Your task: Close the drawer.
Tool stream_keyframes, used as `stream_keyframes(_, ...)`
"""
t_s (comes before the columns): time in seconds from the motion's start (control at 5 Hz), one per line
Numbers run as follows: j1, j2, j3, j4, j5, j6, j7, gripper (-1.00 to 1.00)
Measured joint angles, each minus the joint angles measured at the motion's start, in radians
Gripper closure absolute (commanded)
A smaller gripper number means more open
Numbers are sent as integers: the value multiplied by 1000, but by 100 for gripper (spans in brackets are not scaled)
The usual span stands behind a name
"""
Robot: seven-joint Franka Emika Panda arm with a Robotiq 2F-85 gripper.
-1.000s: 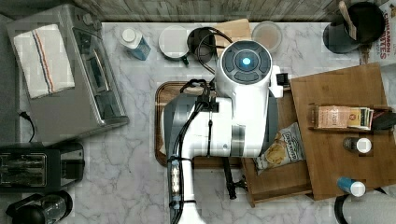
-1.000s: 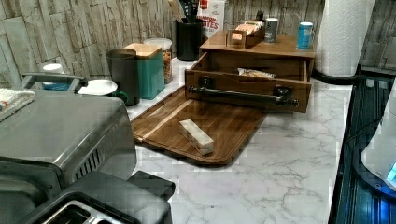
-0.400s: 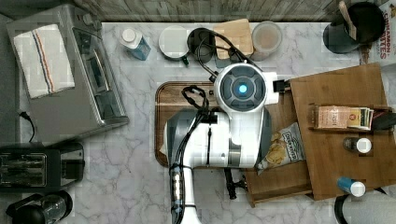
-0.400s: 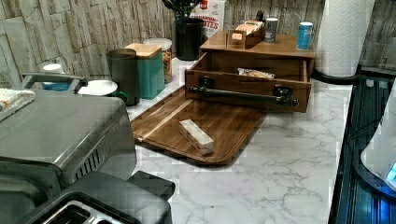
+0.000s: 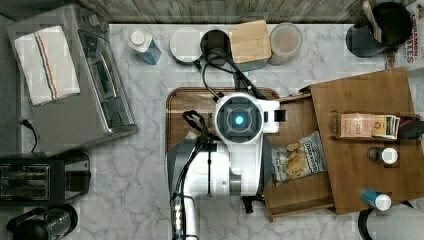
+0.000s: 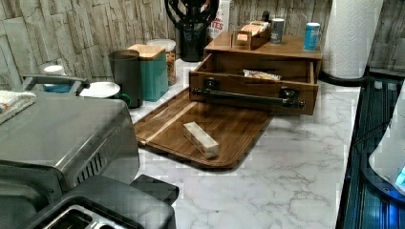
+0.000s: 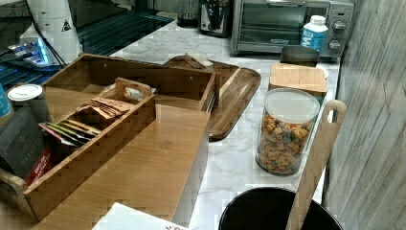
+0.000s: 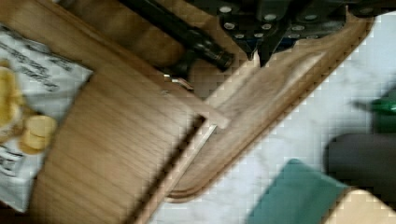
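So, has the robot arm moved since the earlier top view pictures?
Yes. In the top view the arm shifted toward the top view's left, from over the drawer toward the serving tray.

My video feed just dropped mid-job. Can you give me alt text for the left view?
The wooden drawer stands pulled open from its cabinet, a snack bag inside and a dark bar handle across its front. Its front overhangs a dark wooden tray holding a pale block on the marble counter. A toaster oven fills the foreground.

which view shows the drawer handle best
The left view: the drawer's dark bar handle runs unobstructed across its front. In the top view the arm covers that front. The right view sees the drawer from behind, and the wrist view catches one end.
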Motion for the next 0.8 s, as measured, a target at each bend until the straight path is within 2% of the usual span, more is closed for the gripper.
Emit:
stream_keyframes(0.2, 20, -41, 21, -84, 64, 136, -103, 100)
stream_keyframes(0.4, 49, -81, 23, -150, 162, 154, -388, 100)
stream_keyframes(0.6, 66, -81, 23, -170, 183, 121, -675, 100)
stream_keyframes(0.8, 66, -71, 22, -180, 184, 101, -811, 100)
